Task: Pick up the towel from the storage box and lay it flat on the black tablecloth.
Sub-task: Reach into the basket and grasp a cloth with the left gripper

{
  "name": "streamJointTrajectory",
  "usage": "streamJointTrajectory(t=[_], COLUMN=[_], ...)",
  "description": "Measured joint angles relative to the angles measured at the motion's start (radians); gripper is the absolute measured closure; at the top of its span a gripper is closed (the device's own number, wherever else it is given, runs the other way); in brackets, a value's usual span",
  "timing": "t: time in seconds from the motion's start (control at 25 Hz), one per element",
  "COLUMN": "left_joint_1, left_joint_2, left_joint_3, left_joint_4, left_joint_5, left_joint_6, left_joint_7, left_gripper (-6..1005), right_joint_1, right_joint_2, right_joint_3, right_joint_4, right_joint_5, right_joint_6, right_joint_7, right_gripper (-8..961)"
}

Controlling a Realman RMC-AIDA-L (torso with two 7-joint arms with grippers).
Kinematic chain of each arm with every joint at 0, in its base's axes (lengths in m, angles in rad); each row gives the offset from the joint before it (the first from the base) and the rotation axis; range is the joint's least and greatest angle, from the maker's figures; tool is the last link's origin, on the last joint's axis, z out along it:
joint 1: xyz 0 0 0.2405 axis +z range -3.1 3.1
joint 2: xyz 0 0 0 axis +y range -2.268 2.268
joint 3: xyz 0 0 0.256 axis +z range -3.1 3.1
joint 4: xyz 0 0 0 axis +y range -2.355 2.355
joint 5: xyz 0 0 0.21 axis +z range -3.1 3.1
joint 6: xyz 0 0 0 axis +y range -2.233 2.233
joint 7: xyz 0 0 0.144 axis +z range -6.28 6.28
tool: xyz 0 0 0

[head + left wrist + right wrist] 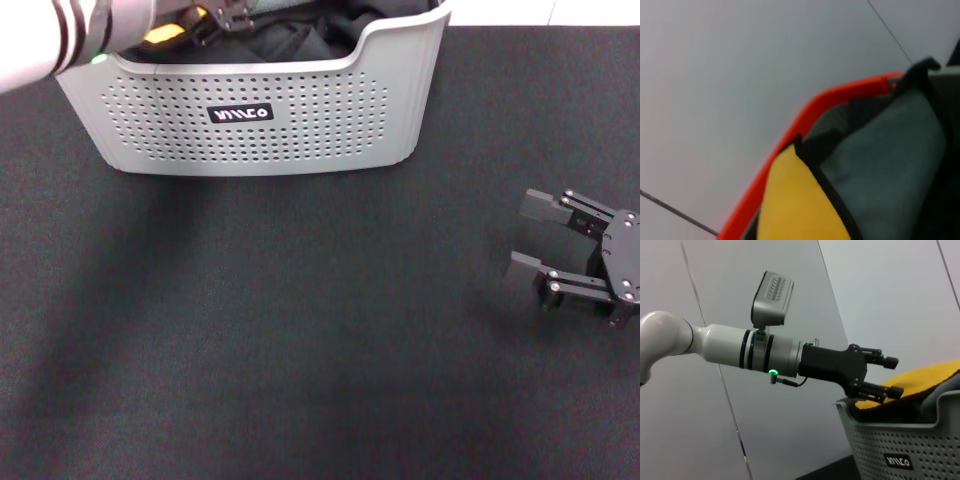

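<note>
1. Nearest the robot, the large matte black felt-like tablecloth (300, 350) fills the whole lower part of the head view, flat across the worktop.
2. On the robot's right, the right pincer (528, 236) hangs well above that cloth, well apart from the box. Its two dark fingers (545, 206) are spread wide with nothing between them. Its wrist and arm are cut off by the picture's edge.
3. Farther back sits the light grey plastic storage box (270, 120), rounded corners, rows of small holes, a black logo label on the near wall. It rests on the far part of the tablecloth. Its back rim is cut off at the top of the head view.
4. Inside the box, dark black fabric (290, 45) fills most of what shows.
5. At the box's far left corner, the left pincer (890, 376) reaches in over the rim. In the right wrist view its two black fingers (879, 359) stand wide apart, with the yellow-orange fold just past their tips. They don't grip it.
6. The grey-teal fleece towel with black stitched border (885, 165) lies bunched in the box, yellow-orange reverse face up at the near corner, right against the left pincer.
</note>
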Motion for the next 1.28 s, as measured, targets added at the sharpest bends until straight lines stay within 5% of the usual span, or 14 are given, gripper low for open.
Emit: streamJointTrajectory(t=[0.68,1.28], left_joint_1=[-0.097,-0.094], left_joint_2=[0.002,0.001], left_joint_3=[-0.064,-0.117], left_joint_4=[-0.212,-0.229], left_joint_5=[-0.035,-0.041], left_joint_6=[-0.108,-0.155], left_joint_7=[0.072,0.078], left_gripper=[275,309], right_joint_1=[-0.005,-0.001], right_joint_2=[0.006,0.001], right_joint_3=[0.000,0.000], right_joint_4=[0.032,0.038], right_joint_5=[0.000,0.002], right_joint_6=[-0.020,-0.020], right_joint_7=[0.000,-0.002], right_gripper=[83,83])
